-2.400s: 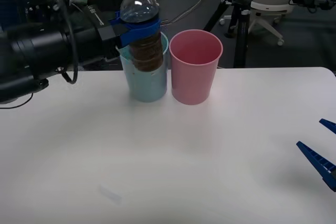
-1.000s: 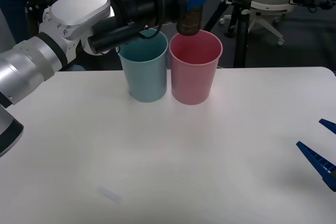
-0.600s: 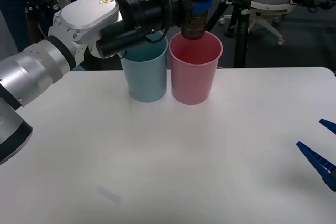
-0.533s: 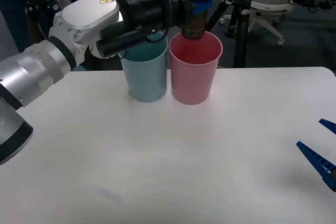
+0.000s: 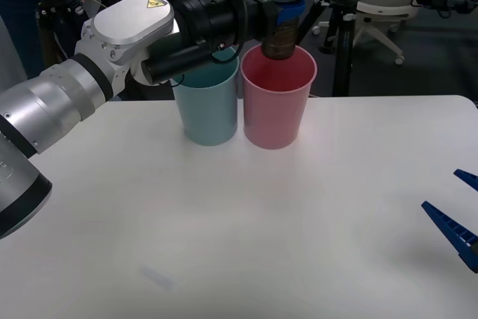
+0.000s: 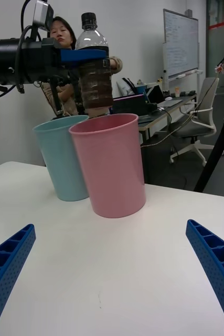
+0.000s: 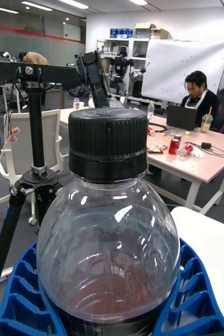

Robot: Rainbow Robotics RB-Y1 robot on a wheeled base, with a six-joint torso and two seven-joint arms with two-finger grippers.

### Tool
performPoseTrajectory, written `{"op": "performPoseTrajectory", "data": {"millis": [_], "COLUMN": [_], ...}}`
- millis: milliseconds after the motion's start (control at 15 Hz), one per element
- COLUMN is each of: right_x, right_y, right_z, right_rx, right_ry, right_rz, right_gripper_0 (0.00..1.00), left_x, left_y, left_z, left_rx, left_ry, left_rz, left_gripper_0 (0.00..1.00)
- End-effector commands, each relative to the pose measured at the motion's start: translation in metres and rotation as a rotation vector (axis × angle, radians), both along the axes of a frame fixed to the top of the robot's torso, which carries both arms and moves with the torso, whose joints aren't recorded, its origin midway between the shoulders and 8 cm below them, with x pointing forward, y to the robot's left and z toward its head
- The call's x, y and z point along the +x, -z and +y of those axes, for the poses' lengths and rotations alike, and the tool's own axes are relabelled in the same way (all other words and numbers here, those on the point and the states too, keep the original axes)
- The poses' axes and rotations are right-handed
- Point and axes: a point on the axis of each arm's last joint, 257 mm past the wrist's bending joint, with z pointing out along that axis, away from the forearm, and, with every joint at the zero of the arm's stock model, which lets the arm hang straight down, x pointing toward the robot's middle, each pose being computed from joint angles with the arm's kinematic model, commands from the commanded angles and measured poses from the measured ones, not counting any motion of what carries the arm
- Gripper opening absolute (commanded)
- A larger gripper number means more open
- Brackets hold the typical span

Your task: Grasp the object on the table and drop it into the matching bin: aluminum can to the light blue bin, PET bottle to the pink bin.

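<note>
While the right end effector (image 5: 457,223) waits well above the near right edge of the table (image 5: 239,244), its two blue fingers (image 6: 7,262) are spread wide and hold nothing. It is well apart from both bins.

Farther back, the two bins stand side by side and touch. The light blue bin (image 5: 206,106) is on the left and the pink bin (image 5: 277,96) is on the right. Both look empty from here.

Over the bins reaches the left arm. Its left end effector (image 5: 287,14) still holds the PET bottle (image 5: 282,13) but is starting to open. The blue fingers (image 7: 193,294) hug the bottle just under its round clear top, and the black cap points up. The bottle stands upright.

What has changed? A little while ago the bottle hung over the light blue bin. Since then the arm has carried it sideways to the pink bin. In the last half second it has slid only a tiny bit more and dipped a little. Now the brown bottom of the bottle sits right over the pink bin's mouth, just at its far rim, as the right wrist view shows too.

That is good for the task, because the pink bin is the right home for a bottle. I think the carrying is nearly done. What is left is to finish opening the fingers and let the bottle drop in. It may clip the rim if it is not moved a bit toward the middle.
</note>
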Motion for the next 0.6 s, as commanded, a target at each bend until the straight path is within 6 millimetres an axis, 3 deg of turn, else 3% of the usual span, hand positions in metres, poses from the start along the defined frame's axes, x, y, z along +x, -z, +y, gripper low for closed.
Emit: {"op": "performPoseTrajectory", "data": {"millis": [67, 133, 600], "right_x": [0.0000, 0.0000, 0.0000], "right_y": [0.0000, 0.0000, 0.0000], "right_z": [0.0000, 0.0000, 0.0000], "right_rx": [0.000, 0.000, 0.000], "right_ry": [0.000, 0.000, 0.000], "right_rz": [0.000, 0.000, 0.000], "right_gripper_0": [1.00, 1.00, 1.00], "left_x": [0.0002, 0.0000, -0.0021], "left_y": [-0.0012, -0.0008, -0.0034], "left_z": [0.0003, 0.0000, -0.0024], "left_rx": [-0.012, -0.014, -0.015], "left_ry": [-0.001, 0.000, 0.007], "left_rz": [0.010, 0.014, 0.008], "left_gripper_0": [0.80, 1.00, 1.00]}}
